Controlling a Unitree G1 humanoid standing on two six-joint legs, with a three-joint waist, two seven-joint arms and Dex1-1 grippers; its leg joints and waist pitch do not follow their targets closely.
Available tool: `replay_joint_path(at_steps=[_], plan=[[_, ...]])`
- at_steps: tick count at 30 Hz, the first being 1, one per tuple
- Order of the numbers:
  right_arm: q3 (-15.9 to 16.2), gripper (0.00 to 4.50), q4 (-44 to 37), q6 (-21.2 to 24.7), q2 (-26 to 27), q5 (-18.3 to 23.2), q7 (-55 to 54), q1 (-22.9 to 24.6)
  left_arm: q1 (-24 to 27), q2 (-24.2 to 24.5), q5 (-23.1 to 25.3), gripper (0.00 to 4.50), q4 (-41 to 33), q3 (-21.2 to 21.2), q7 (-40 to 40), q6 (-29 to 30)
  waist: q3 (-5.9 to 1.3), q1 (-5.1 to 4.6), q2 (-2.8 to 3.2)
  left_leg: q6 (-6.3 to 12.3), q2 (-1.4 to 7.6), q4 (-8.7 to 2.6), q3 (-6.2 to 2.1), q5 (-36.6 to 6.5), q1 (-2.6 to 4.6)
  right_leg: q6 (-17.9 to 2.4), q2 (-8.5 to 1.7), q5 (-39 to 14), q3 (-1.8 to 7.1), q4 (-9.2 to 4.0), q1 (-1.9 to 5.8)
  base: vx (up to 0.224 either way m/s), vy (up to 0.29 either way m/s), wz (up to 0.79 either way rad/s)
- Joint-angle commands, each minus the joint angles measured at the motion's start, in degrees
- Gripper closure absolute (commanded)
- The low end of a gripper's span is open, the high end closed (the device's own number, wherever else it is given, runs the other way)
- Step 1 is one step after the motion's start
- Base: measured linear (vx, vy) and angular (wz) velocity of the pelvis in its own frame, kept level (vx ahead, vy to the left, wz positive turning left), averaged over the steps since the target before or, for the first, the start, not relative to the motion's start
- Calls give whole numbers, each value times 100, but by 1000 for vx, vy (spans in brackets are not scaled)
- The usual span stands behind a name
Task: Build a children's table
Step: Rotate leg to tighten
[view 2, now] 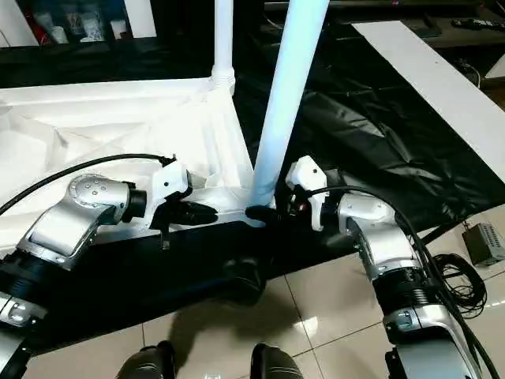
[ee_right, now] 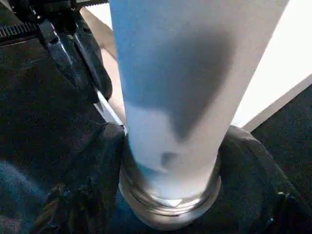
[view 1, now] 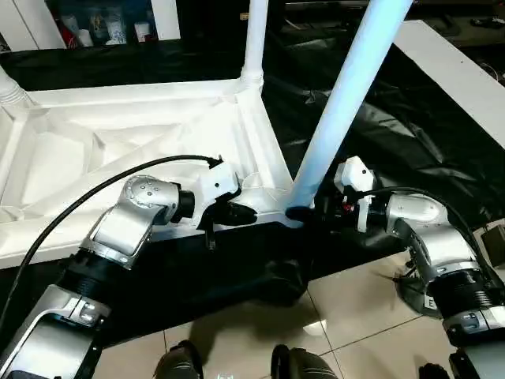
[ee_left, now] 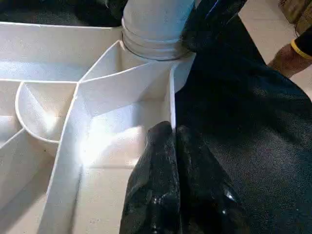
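The white tabletop (view 1: 118, 150) lies upside down on a black sheet (view 1: 371, 134), its ribbed underside facing up, filling the head view from nine o'clock to the centre. Its corner sockets act as the holders here: the near corner socket (ee_left: 151, 46), at about five o'clock of the tabletop, has a white tubular leg (view 1: 347, 95) seated in it, rising and leaning toward one o'clock; the far corner socket (view 1: 251, 79), at twelve o'clock, holds a second leg (view 1: 256, 31) standing upright. A third ribbed leg end (view 1: 12, 93) shows at the tabletop's ten o'clock edge. The left end effector (view 1: 237, 213) reaches in from seven o'clock, forearm raised and wrist bent so its black fingers (ee_left: 170, 185) point level toward three o'clock; they are pressed together and pinch the thin rim wall of the tabletop just beside the near socket. The right end effector (view 1: 304, 213) comes from four o'clock, wrist turned inward toward nine o'clock, its fingers (ee_right: 243, 161) standing apart on either side of the leaning leg's flared base, close around it at the socket; whether they press on it cannot be told. Tiled floor (view 1: 355, 316) shows at six o'clock, a white board (view 1: 458, 71) at two o'clock.
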Motion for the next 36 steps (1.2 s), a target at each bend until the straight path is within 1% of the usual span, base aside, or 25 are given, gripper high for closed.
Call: replay_joint_path(at_steps=[1,2,7,9,10,11,12,13,14,15,16,18,19,20,21,22,23,25,26,28,30,31,33,34,36], plan=[[96,192,54,-22,20,-95,52,56,187,0,24,450,-43,-232,-187,72,-510,7,57,539,110,-250,-44,-591,181,-1765,-222,283,170,-258,371,0,0,0],[103,193,45,-17,29,-95,49,70,197,4,24,450,-53,-233,-186,80,-490,5,56,537,112,-254,-44,-604,182,-1755,-223,250,172,-265,358,0,0,0],[39,193,41,63,215,-41,-203,171,208,-76,50,450,3,-171,21,167,-467,-7,60,500,107,-263,-43,-676,181,-1722,-222,138,176,-280,352,0,0,0],[-128,193,188,154,448,-13,-700,178,123,-270,149,450,208,-74,457,244,-439,-13,71,406,111,-284,-52,-872,192,-1671,-233,-216,174,-330,331,0,0,0],[-173,193,267,158,535,-54,-946,161,79,-357,169,450,283,-26,629,300,-429,-29,72,310,113,-300,-59,-1053,194,-1603,-242,-587,172,-366,323,0,0,0],[-290,193,469,99,822,-176,-1680,136,-57,-641,313,450,552,101,1288,417,-419,-39,88,191,117,-314,-63,-1215,203,-1515,-245,-923,176,-396,296,0,0,0],[-290,193,469,99,822,-176,-1680,136,-57,-641,313,450,552,101,1288,417,-401,-41,91,109,122,-332,-63,-1337,225,-1473,-240,-1135,173,-432,268,0,0,0],[-321,193,527,75,904,-213,-1885,127,-99,-728,347,450,637,143,1480,460,-396,-34,85,35,124,-340,-74,-1473,235,-1419,-244,-1335,174,-453,269,0,0,0],[-349,194,570,80,988,-232,-2051,119,-140,-802,355,450,715,176,1615,502,-411,-37,76,-69,106,-362,-98,-1564,210,-1264,-253,-1584,168,-465,282,0,0,0],[-361,194,589,88,1028,-239,-2122,113,-160,-836,347,450,752,192,1662,526,-408,-32,76,-77,108,-370,-104,-1593,212,-1223,-251,-1613,167,-475,276,0,0,0],[-407,194,674,81,1183,-301,-2496,79,-233,-952,387,450,885,225,1891,568,-409,-32,96,-84,105,-372,-105,-1624,218,-1175,-244,-1598,170,-478,257,0,0,0],[-609,194,1063,22,1705,-511,-3894,-152,-472,-1353,532,450,1266,343,2690,644,-401,-40,118,-129,99,-381,-101,-1667,226,-1149,-239,-1591,175,-495,228,0,0,0],[-640,194,1144,4,1788,-548,-4136,-212,-514,-1416,550,450,1322,354,2796,661,-407,-64,105,-213,84,-383,-102,-1715,214,-1115,-243,-1708,173,-493,226,0,0,0],[-640,194,1144,4,1788,-548,-4136,-212,-514,-1416,550,450,1322,354,2796,661,-416,-56,89,-224,72,-385,-120,-1727,197,-1022,-241,-1770,159,-496,254,0,0,0],[-681,194,1245,-4,1891,-574,-4404,-303,-575,-1501,552,450,1398,397,2944,683,-420,-57,101,-204,70,-384,-114,-1736,198,-993,-234,-1743,162,-499,243,0,0,0],[-703,194,1284,-10,1936,-582,-4515,-342,-600,-1529,561,450,1428,406,2992,688,-431,-52,108,-163,76,-372,-100,-1761,228,-983,-221,-1592,168,-506,214,0,0,0],[-766,194,1366,-13,2049,-563,-4698,-451,-659,-1571,613,450,1497,399,3089,681,-440,-55,99,-113,66,-365,-96,-1673,205,-997,-213,-1388,169,-483,235,0,0,0],[-799,194,1433,-64,2111,-568,-4783,-534,-696,-1600,651,450,1545,401,3133,660,-451,-51,98,-56,59,-355,-84,-1566,196,-1018,-208,-1185,173,-470,244,0,0,0],[-807,194,1491,-136,2141,-582,-4830,-601,-718,-1618,661,450,1570,403,3137,641,-475,-40,107,24,57,-340,-75,-1362,190,-1086,-205,-849,171,-438,264,0,0,0],[-836,194,1526,-278,2189,-501,-4688,-686,-732,-1616,680,450,1548,368,3081,622,-477,-39,99,114,54,-329,-64,-1227,176,-1176,-200,-576,169,-414,286,0,0,0],[-853,194,1308,-522,2182,-334,-4166,-635,-690,-1530,687,450,1439,280,2878,556,-484,-28,93,226,60,-319,-59,-1117,169,-1238,-208,-382,170,-397,306,0,0,0],[-864,138,1266,-559,2186,-302,-4074,-623,-684,-1516,690,450,1428,267,2842,533,-487,-30,92,302,57,-314,-56,-1022,155,-1284,-206,-248,168,-384,320,0,0,0],[-902,125,1146,-610,2099,-260,-3990,-603,-636,-1456,665,450,1347,243,2721,543,-468,-32,92,344,72,-325,-56,-1058,161,-1319,-208,-334,159,-399,308,0,0,0],[-898,126,1084,-617,2028,-254,-3927,-593,-608,-1418,642,450,1301,224,2634,542,-463,-49,86,327,71,-335,-70,-1081,137,-1305,-218,-464,154,-401,325,0,0,0],[-900,111,997,-617,1902,-241,-3844,-589,-566,-1354,619,450,1229,197,2539,570,-449,-64,95,257,80,-346,-70,-1210,161,-1285,-220,-747,157,-434,304,0,0,0]])
